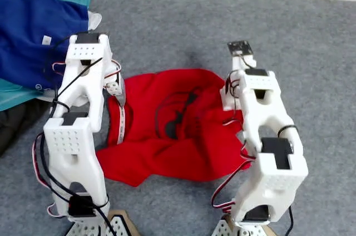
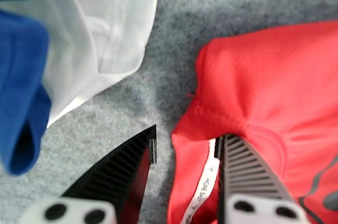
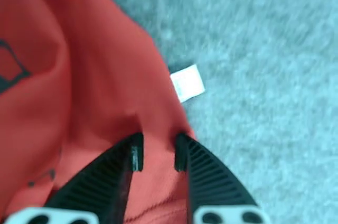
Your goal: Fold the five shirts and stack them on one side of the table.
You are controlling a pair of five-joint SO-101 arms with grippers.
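One red shirt (image 1: pixel 183 136) on grey fuzzy tbl (image 1: pixel 311 52), shirt pile (image 1: pixel 33 35) beside.

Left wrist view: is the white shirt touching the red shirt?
No, a strip of bare grey table lies between the white shirt and the red shirt.

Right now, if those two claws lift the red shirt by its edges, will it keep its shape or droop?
Probably droop: the red shirt already lies rumpled and creased, so it looks limp. Its thin cloth suggests it is light. It would likely sag between the left gripper and the right gripper.
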